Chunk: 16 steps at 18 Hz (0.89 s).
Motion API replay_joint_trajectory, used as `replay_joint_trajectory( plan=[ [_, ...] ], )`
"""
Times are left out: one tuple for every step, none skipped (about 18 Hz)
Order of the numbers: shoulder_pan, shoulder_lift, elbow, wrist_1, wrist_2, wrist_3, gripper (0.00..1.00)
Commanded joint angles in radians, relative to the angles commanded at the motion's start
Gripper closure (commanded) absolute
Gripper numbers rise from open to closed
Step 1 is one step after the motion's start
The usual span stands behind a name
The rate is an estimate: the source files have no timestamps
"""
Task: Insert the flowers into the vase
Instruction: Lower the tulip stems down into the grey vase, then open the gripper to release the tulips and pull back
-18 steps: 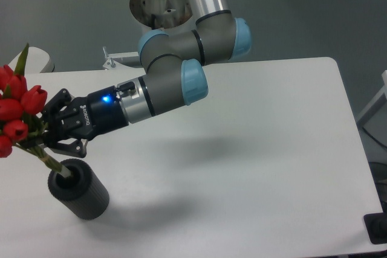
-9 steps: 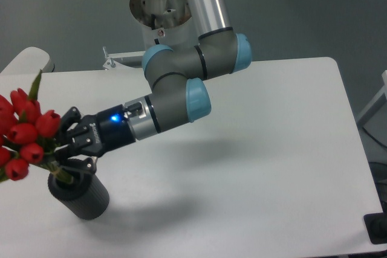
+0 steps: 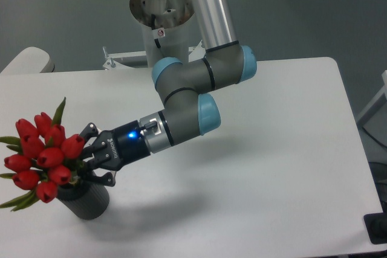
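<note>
Inspecting the insertion step, we find the tulip bunch (image 3: pixel 43 160) sitting directly over the mouth of the ribbed dark vase (image 3: pixel 84 202), at the near left corner of the white bench (image 3: pixel 272 161). The red buds and leaves spread above and to the left of the rim, leaning left, and they hide the mouth, so we cannot tell how deep the stems reach. Our claw (image 3: pixel 86 160) reaches in from the right, just above the vase, and appears clamped on the bunch just below the buds. We judge the insertion nearly complete. The next move calls for parting the claw's fingers and drawing the arm back to the right without catching the buds or tipping the vase.
</note>
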<state>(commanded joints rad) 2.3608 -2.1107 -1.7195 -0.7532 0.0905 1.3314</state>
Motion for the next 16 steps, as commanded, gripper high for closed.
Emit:
replay_joint_trajectory(
  plan=[
    [0.0, -0.003, -0.006, 0.0, 0.0, 0.011, 0.75],
    [0.002, -0.011, -0.014, 0.0, 0.0, 0.02, 0.73],
    [0.005, -0.017, -0.015, 0.0, 0.0, 0.029, 0.69],
    [0.009, -0.025, -0.018, 0.0, 0.0, 0.035, 0.63],
    [0.011, -0.026, -0.02, -0.002, 0.0, 0.035, 0.56],
    [0.015, -0.028, -0.025, -0.002, -0.002, 0.035, 0.44],
    [0.015, -0.028, -0.025, -0.002, -0.002, 0.035, 0.34],
    [0.015, -0.028, -0.025, -0.002, -0.002, 0.035, 0.28],
    [0.017, -0.028, -0.025, -0.002, -0.002, 0.035, 0.19],
    [0.02, -0.028, -0.025, -0.002, -0.002, 0.035, 0.04],
    [0.02, -0.028, -0.026, -0.002, -0.002, 0.035, 0.0],
    [0.023, -0.028, -0.028, -0.002, -0.002, 0.035, 0.0],
    [0.025, -0.028, -0.031, -0.002, -0.002, 0.035, 0.0],
    [0.026, -0.028, -0.031, -0.002, -0.002, 0.035, 0.0],
    [0.026, -0.028, -0.031, -0.002, -0.002, 0.035, 0.0],
    [0.026, -0.028, -0.032, 0.0, -0.002, 0.037, 0.0]
  ],
)
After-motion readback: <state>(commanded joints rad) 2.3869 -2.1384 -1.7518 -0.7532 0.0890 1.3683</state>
